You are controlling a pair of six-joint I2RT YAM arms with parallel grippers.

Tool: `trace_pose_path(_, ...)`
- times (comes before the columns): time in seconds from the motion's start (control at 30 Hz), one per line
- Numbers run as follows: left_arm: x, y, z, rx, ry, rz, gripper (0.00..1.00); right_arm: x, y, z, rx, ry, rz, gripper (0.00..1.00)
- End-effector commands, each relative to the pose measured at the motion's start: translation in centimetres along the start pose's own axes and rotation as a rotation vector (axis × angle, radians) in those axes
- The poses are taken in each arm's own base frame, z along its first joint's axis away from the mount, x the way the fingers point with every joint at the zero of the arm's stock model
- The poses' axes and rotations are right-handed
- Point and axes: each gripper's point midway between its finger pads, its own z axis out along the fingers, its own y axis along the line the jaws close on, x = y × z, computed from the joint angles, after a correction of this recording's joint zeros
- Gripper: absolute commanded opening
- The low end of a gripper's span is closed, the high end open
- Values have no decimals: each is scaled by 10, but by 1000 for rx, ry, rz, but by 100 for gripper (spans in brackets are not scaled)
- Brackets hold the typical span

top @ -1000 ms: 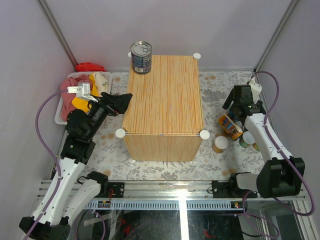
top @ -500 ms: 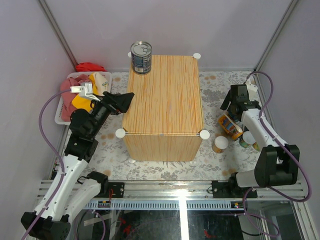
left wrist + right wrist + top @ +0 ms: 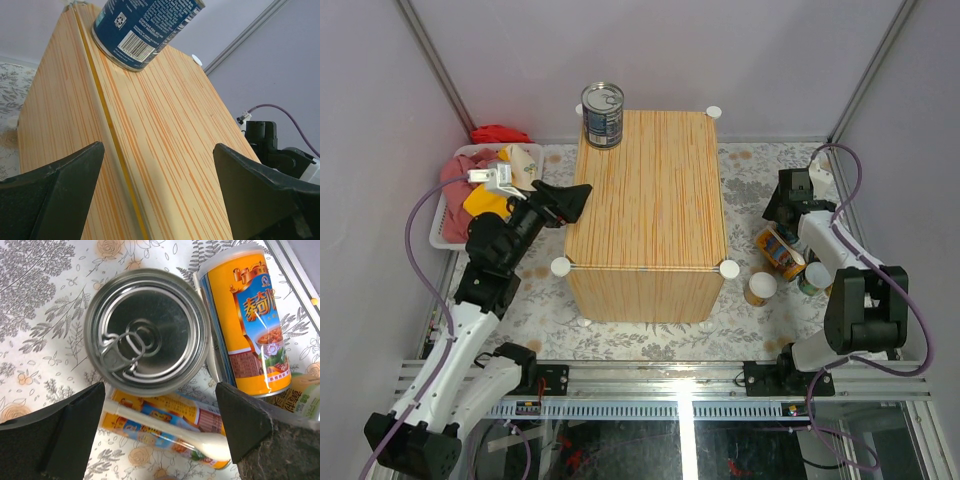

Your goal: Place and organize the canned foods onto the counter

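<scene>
**One blue can up on the counter; both grippers spread open and holding nothing.**

The blue can (image 3: 602,113) stands upright on the far left corner of the counter (image 3: 650,200). The left gripper (image 3: 578,192) hovers at the counter's left edge, level with its top, fingers wide apart and pointed toward the can. On the right, the right gripper (image 3: 160,440) hangs over the floral mat (image 3: 760,170), fingers wide apart above a silver-topped can (image 3: 146,331) that stands upright. An orange can (image 3: 250,325) lies on its side just beside that one, and a second orange can (image 3: 170,425) lies along its other side. A white-lidded can (image 3: 761,287) stands near the counter's near right corner.
</scene>
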Motion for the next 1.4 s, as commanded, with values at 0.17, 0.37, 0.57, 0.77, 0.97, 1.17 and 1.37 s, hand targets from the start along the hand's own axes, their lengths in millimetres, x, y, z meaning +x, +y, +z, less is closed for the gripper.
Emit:
trace_pose_path(0.17,-11,-2,7,17,-40,62,91,-24,-8,24,71,-91,56,99)
trace_pose_path(0.37,-11,-2,10,21,-39,74,91,-29,-7,31,80,-123,64,99)
trace_pose_path(0.57,-9,0,13,20,-31,79,91,-40,-12,33,114,-169,57,99)
trace_pose_path(0.77,-6,5,15,2,-20,90,91,-42,-17,41,140,-172,50,99)
trace_pose_path(0.97,-6,9,18,-14,-12,104,91,-50,-16,50,154,-184,46,99)
trace_pose_path(1.17,-4,11,21,-23,-2,115,91,-51,-17,61,183,-185,35,99)
trace_pose_path(1.37,-2,15,22,-30,3,114,91,-54,-20,65,208,-204,23,100)
